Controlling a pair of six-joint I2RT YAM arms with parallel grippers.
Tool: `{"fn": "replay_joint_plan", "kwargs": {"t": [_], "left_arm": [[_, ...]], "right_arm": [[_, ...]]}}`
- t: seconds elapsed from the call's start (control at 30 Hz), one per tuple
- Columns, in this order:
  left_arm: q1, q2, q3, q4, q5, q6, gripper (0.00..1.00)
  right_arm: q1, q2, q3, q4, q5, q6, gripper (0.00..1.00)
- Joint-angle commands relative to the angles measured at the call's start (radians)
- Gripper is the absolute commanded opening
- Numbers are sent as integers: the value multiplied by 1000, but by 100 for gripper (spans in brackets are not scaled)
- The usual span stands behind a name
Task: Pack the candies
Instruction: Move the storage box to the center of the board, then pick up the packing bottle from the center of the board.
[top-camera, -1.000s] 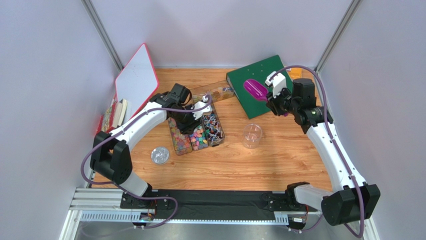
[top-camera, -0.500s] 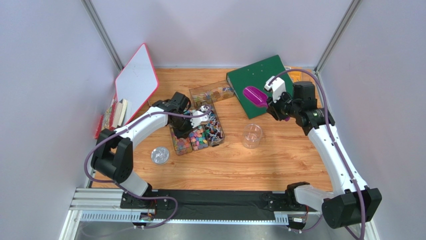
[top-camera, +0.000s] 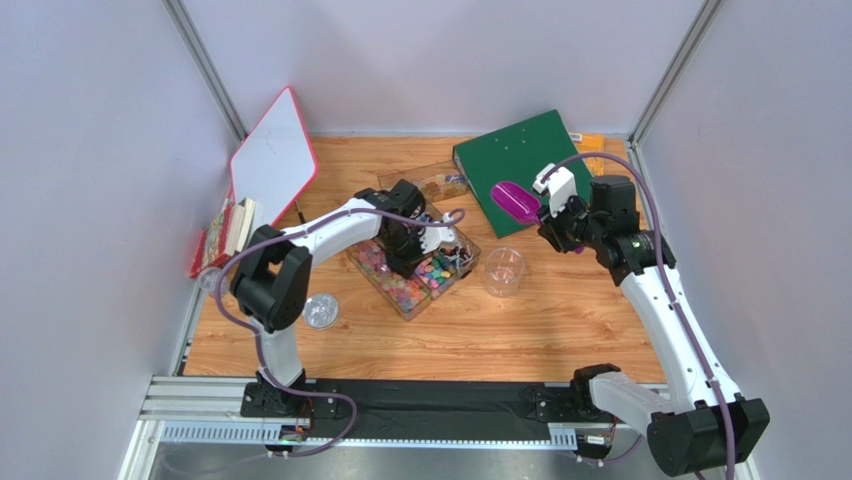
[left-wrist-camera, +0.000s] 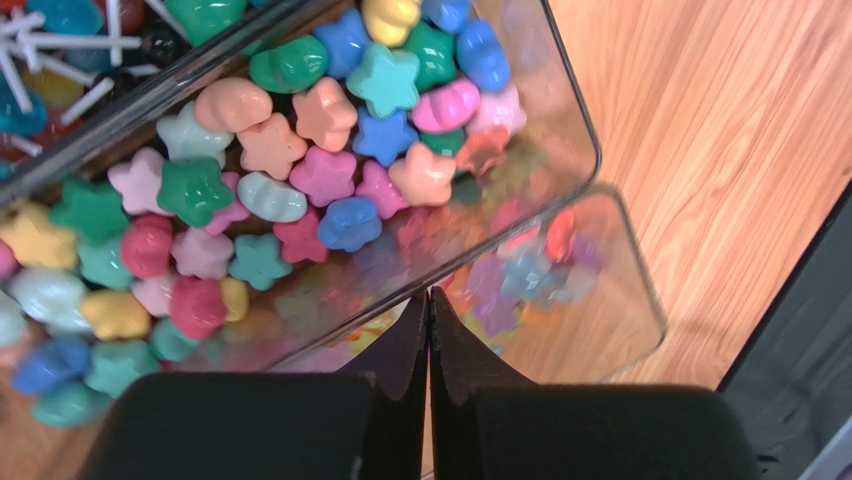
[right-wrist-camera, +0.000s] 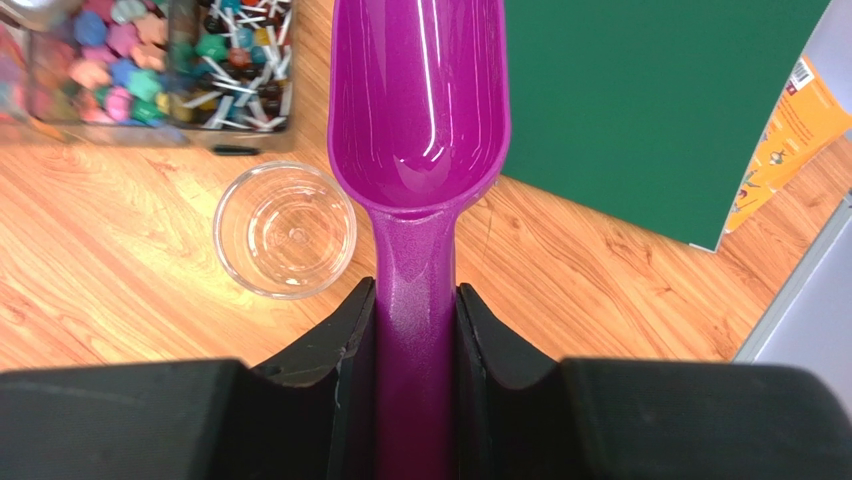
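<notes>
**Candy shift: two arms work a wooden worktop (top-camera: 560, 320) between pale booth walls**
At mid-worktop the clear box (left-wrist-camera: 500, 240) holds the candies (left-wrist-camera: 330, 170), small hard-looking stars that are light, likely to roll, and better scooped than pinched. The right gripper (right-wrist-camera: 415, 300) clamps the purple scoop (right-wrist-camera: 420, 90) by its handle. The left gripper (left-wrist-camera: 428, 305) is pinched fully closed at the box's wall.

Open counter (top-camera: 560, 320) across the lower centre and lower right of the top view. Blocked mid-frame by the clear compartment box (top-camera: 405, 305), with the clear cup (top-camera: 504, 271) just right of it and only a slim gap between. Upper right taken by the green board (top-camera: 505, 160), purple scoop (top-camera: 512, 200) raised over its near edge. Leaning whiteboard (top-camera: 272, 160) upper left, small round lid (top-camera: 320, 310) lower left.
</notes>
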Motion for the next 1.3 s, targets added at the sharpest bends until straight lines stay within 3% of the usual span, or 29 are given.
{"fn": "replay_joint_plan", "kwargs": {"t": [0.0, 0.23, 0.43, 0.57, 0.6, 0.7, 0.83, 1.0, 1.27], "left_arm": [[-42, 91, 186, 95, 86, -64, 0], [-42, 254, 408, 109, 56, -129, 0], [-45, 302, 480, 135, 48, -170, 0], [-45, 251, 450, 156, -15, -173, 1], [-43, 230, 435, 161, -13, -167, 4], [-43, 78, 376, 167, 76, -144, 36], [-62, -71, 286, 219, 193, -103, 54], [-135, -67, 252, 314, 266, -130, 57], [-301, 93, 405, 313, 269, -84, 55]], "right_arm": [[2, -42, -7, 10, 29, -6, 0], [0, -81, -40, 7, 38, -26, 0], [0, -81, -39, -10, 26, -58, 0], [0, -58, -8, -24, 30, -87, 0], [-1, -55, -5, -30, 32, -93, 0], [0, -56, 7, -33, 49, -104, 0], [-39, -53, 42, 7, 185, -46, 0], [-148, 5, 85, 31, 264, 49, 0], [-228, 22, 95, -22, 244, 22, 0]]}}
